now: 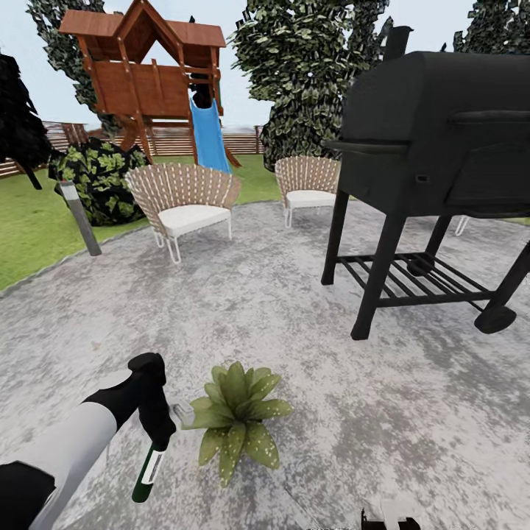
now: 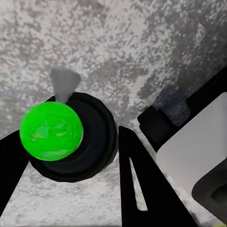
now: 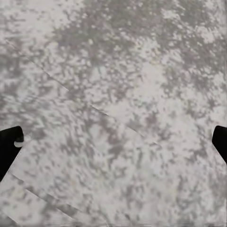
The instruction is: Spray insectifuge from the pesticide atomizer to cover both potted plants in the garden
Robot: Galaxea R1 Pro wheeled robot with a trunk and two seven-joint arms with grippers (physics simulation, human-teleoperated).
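1. The left gripper (image 1: 156, 430) is black and sits at the end of a white and black arm, low over the grey speckled stone patio (image 1: 294, 294).
2. Its jaws are pinched tight on the dark green spray bottle with a white label (image 1: 147, 471). The bottle hangs down from the gripper, tilted a little.
3. In the left wrist view, the bottle's bright green round top (image 2: 51, 131) sits in a black ring, with one black finger (image 2: 142, 189) on each side touching it. A small grey nozzle (image 2: 64, 82) pokes out from the ring.
4. In the head view, the nozzle points toward the small potted plant with pointed green speckled leaves (image 1: 235, 419). The plant sits on the patio just beside the bottle.
5. In the right wrist view, the right gripper (image 3: 113, 142) has its jaws spread wide apart, with one black fingertip (image 3: 9, 146) at each edge. They hold nothing, and bare patio stone lies between them.
6. A big black grill on legs (image 1: 434, 162) stands on the patio, well apart from the plant.
7. Two woven chairs with white cushions (image 1: 184, 199) stand farther back, near the green grass (image 1: 29, 228).
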